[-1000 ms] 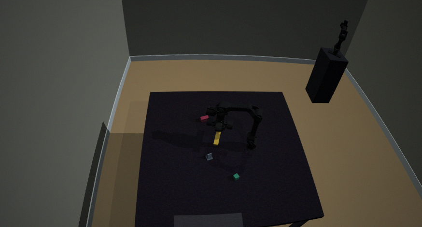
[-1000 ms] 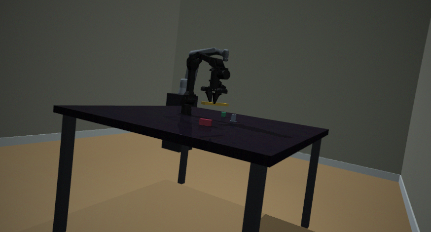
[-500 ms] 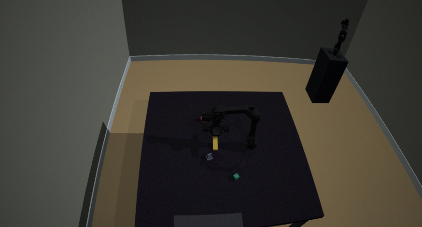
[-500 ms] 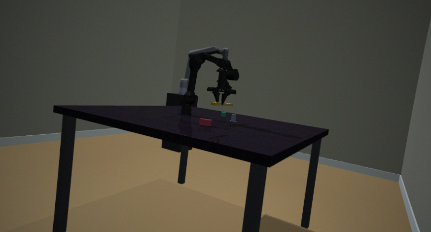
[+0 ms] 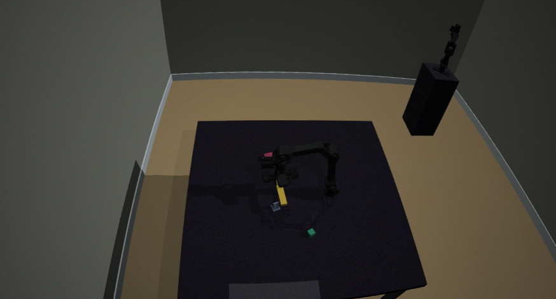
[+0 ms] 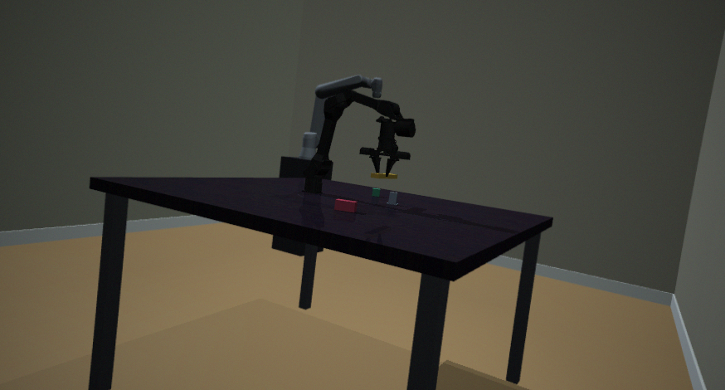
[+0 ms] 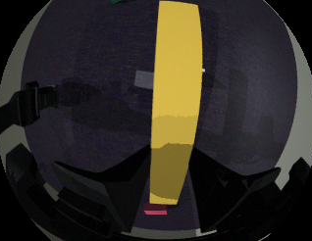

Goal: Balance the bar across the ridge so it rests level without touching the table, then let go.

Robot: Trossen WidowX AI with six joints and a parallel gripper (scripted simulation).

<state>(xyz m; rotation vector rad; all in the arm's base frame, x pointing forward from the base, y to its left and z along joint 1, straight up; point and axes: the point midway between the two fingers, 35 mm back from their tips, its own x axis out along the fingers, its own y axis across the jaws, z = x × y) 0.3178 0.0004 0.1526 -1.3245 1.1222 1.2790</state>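
A yellow bar (image 5: 282, 196) (image 6: 377, 175) (image 7: 177, 88) is held level, well above the table (image 5: 350, 250) (image 6: 202, 199). My gripper (image 6: 382, 174) (image 7: 171, 150) is shut on the bar, nearer one end; in the wrist view most of the bar reaches out past the fingertips. The small grey-blue ridge (image 5: 275, 207) (image 6: 393, 197) stands upright on its base on the table, lower than the bar. In the top view it shows just left of the bar's far end. In the wrist view the bar hides nearly all of it.
A red block (image 5: 268, 154) (image 6: 345, 205) (image 7: 155, 210) lies on the table, on the other side of the gripper from the ridge in the top view. A green cube (image 5: 311, 232) (image 6: 376, 192) sits on the table beyond the ridge.
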